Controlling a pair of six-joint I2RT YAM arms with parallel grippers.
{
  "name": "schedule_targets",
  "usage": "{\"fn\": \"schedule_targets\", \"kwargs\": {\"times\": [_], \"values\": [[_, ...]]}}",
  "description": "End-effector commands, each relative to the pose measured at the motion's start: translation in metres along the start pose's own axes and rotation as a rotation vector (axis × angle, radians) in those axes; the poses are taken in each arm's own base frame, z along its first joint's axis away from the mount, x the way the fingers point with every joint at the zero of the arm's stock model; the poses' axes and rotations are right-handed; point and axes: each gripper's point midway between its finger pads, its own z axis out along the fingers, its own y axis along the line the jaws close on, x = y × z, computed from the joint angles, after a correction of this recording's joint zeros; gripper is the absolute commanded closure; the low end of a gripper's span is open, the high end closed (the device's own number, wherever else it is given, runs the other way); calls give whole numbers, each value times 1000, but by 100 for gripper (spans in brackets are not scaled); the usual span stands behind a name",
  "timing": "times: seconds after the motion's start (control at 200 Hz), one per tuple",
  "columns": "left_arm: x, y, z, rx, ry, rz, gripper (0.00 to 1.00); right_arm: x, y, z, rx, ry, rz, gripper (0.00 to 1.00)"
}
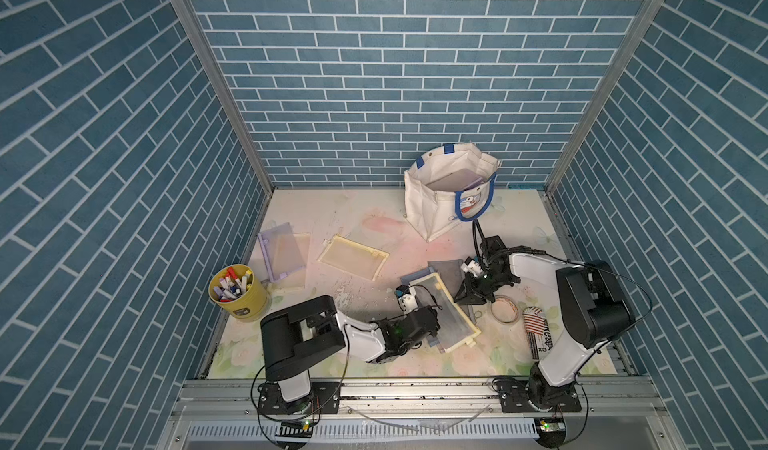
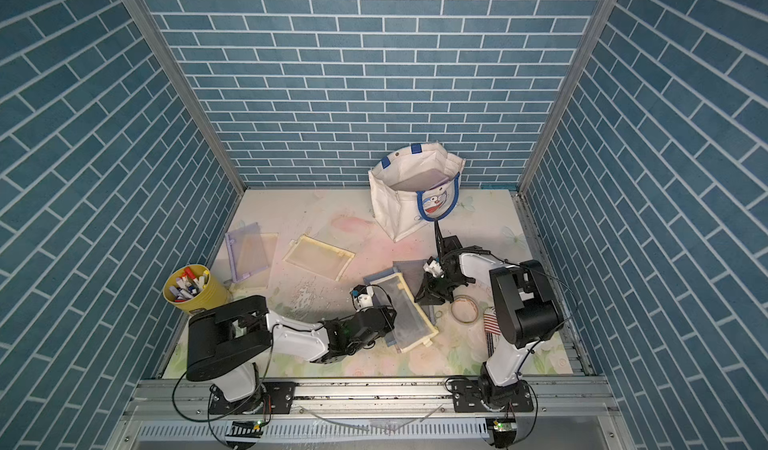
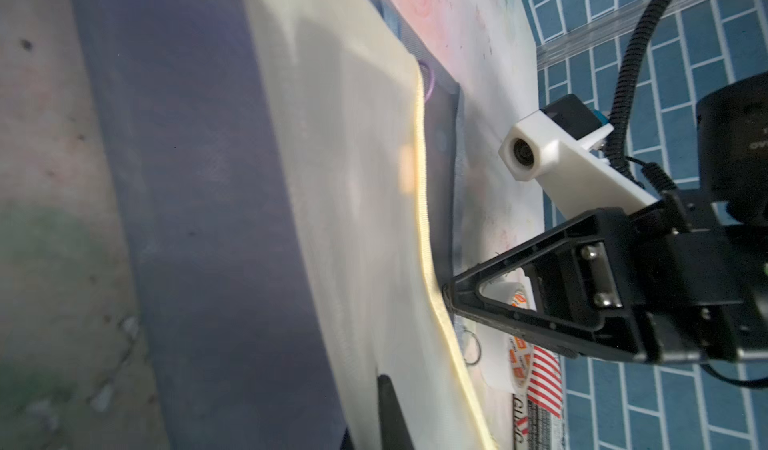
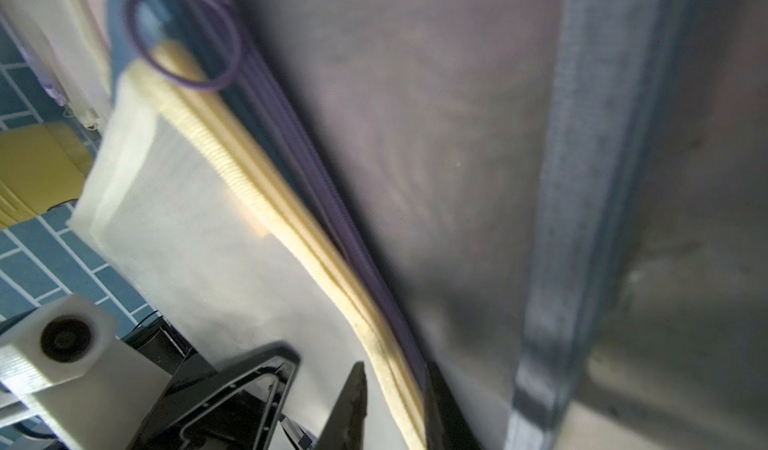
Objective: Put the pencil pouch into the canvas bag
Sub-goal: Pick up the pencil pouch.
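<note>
Pencil pouch (image 1: 451,315) aslant on desk (image 1: 365,235), long axis far-left to near-right, between 2 tools: left tool (image 1: 437,324) clenched on its edge, right tool (image 1: 460,299) grip unclear, nearer canvas bag (image 1: 430,208).

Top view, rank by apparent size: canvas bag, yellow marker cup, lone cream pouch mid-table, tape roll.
Largest to smallest, in a top view:
1. canvas bag
2. lone cream pouch and yellow marker cup: they look about alike, so they are not ranked against each other
3. tape roll
</note>
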Motion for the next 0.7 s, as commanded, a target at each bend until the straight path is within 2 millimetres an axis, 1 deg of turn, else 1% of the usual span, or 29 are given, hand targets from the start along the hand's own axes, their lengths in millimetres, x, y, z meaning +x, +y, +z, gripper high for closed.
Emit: {"fn": "schedule_targets", "kwargs": {"times": [0.0, 0.08, 0.105, 0.145, 0.16, 0.18, 0.285, 0.415, 0.49, 0.605, 0.695], "values": [[-21, -14, -17, -35, -56, 123, 100, 4, 27, -30, -28, -67, -56, 61], [-31, -30, -29, -28, -72, 189, 100, 0, 50, -54, -58, -127, -93, 48], [-34, -36, -33, -21, -74, 210, 100, -2, 57, -61, -73, -143, -105, 46], [-38, -39, -40, -17, -77, 253, 100, -4, 70, -71, -102, -167, -122, 43], [-41, -52, -43, 4, -83, 259, 100, -5, 74, -75, -112, -177, -126, 43], [-45, -59, -48, 15, -90, 277, 100, -6, 80, -79, -131, -187, -133, 42], [-59, -80, -71, 32, -104, 379, 100, -9, 115, -102, -260, -233, -180, 40], [-77, -98, -103, 83, -132, 441, 100, -10, 152, -129, -394, -293, -259, 37], [-87, -106, -121, 135, -157, 447, 100, -8, 168, -141, -456, -325, -324, 36], [-99, -117, -146, 213, -193, 457, 100, -4, 188, -153, -569, -335, -394, 35], [-104, -123, -158, 250, -204, 469, 100, -2, 206, -165, -656, -366, -445, 35]]}}
